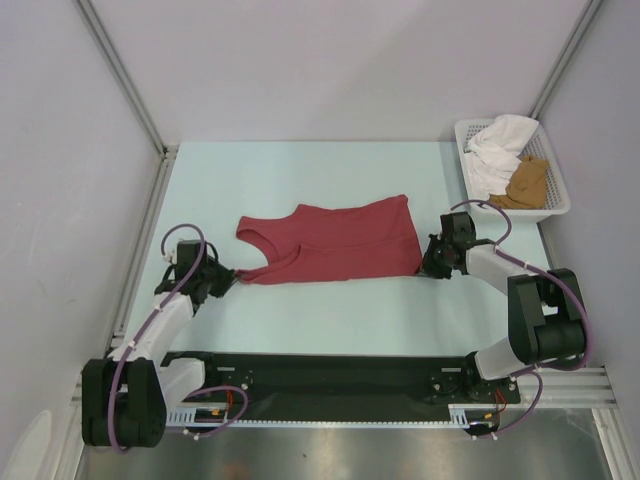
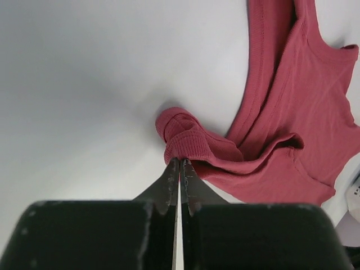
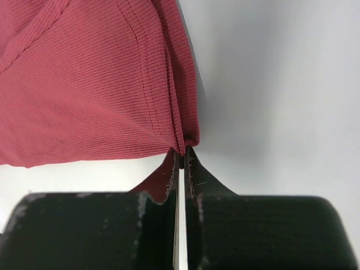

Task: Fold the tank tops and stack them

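Table (image 1: 300,320) free around red tank top (image 1: 335,240); basket (image 1: 463,150) blocks far-R corner.

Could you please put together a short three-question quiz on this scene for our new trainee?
1. True or false: the left gripper is shut on a shoulder strap of the dark red tank top.
2. Where is the tan-brown tank top? A: in the left gripper; B: in the white basket; C: folded on the red one.
3. Fill in: the right gripper pinches the red top's ___.
Key: 1 true; 2 B; 3 hem.
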Robot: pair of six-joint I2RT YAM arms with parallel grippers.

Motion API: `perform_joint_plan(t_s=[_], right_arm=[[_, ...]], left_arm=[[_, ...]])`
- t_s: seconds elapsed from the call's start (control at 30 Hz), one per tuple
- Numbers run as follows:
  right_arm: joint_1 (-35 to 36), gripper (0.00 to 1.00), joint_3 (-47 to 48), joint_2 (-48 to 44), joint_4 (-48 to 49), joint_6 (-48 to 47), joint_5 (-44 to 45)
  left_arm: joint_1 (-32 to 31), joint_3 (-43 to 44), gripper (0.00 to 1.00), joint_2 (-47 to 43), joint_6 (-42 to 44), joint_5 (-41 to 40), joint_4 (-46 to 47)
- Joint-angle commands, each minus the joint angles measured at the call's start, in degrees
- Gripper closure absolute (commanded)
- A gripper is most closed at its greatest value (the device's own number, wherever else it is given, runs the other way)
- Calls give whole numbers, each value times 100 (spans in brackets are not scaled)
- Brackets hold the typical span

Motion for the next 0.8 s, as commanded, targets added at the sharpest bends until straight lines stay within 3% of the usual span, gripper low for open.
perform_joint_plan(t_s=[0.0, 0.23, 0.53, 0.67, 0.7, 0.77], right_arm=[[-51, 100, -1, -158, 8, 21, 53], [-60, 100, 8, -105, 25, 39, 88], [-60, 100, 8, -79, 69, 48, 89], [-51, 100, 17, -79, 52, 65, 106], [-60, 100, 25, -96, 52, 65, 106], [-51, 100, 26, -105, 43, 57, 106]], left_arm=[[40, 453, 100, 102, 81, -233, 63], [225, 849, 100, 278, -24, -795, -367], [278, 1570, 100, 1560, 116, -673, -378], [278, 1781, 69, 2000, 387, -515, -114], [269, 1807, 40, 2044, 441, -505, -61], [269, 1825, 4, 2045, 782, -488, 159]])
